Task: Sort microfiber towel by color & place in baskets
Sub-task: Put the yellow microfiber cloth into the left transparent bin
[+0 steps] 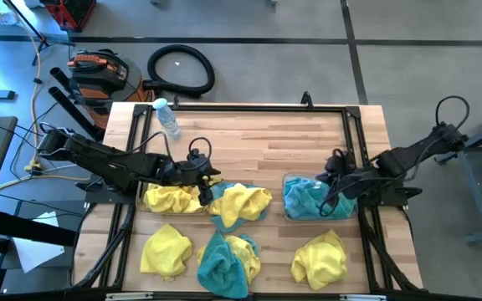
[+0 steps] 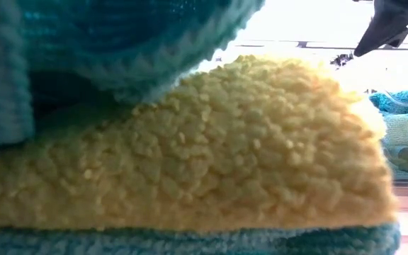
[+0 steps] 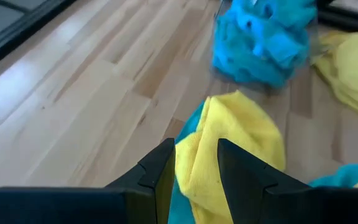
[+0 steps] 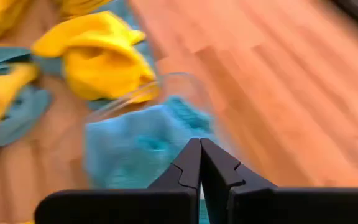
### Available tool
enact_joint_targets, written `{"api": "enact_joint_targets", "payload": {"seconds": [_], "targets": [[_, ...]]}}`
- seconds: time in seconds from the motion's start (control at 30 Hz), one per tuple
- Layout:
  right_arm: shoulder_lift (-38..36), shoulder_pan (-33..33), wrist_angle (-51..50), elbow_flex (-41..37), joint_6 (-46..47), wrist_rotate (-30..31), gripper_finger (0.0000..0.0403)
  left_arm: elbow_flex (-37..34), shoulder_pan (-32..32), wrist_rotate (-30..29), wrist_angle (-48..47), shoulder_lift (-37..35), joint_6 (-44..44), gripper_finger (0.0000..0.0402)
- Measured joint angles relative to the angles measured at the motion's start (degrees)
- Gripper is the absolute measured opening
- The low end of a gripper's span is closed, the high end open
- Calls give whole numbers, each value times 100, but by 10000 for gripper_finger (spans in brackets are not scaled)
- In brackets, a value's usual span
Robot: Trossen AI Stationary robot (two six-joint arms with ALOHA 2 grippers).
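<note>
Wooden surface (image 1: 266, 142) carries everything, towels crowded along its 6 o'clock edge. Teal basket (image 1: 289, 181), clear plastic, sits at about 4 o'clock of surface centre, stuffed with teal towels (image 1: 312, 199). Second basket at 8 o'clock is hard to make out under a yellow heap (image 1: 172, 199); cannot tell its rim. Loose towels: yellow one (image 1: 166, 251) at 7 o'clock, teal-over-yellow pile (image 1: 227, 261) at 6 o'clock, yellow one (image 1: 320, 257) at 5 o'clock. Water bottle (image 1: 167, 119) at 10 o'clock, not involved.

Left claw (image 3: 194, 165) is part open above a yellow towel (image 3: 229, 140) that lies partly over teal; the cloth runs straight out ahead of the fingers, long axis in line with the claw. The yellow heap lies at 9 o'clock of this claw, just beside it, so left arm is the nearer one for the drop.

Right claw (image 4: 201, 163) is fully closed, empty, hovering over the teal basket.
</note>
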Motion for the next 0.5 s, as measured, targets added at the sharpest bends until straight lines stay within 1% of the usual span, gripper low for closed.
{"api": "enact_joint_targets", "payload": {"seconds": [0.07,0.17,0.3,0.5], "targets": [[-172,-3,-250,0,105,251,0,203,0,-6,11,278,-64,110],[-375,-3,-319,0,98,572,0,626,12,11,-16,777,-63,110],[-473,-3,-293,0,53,857,0,1302,91,329,-32,1545,-48,110],[-427,-3,-291,0,53,898,0,2313,222,400,-568,2782,-47,110]]}}
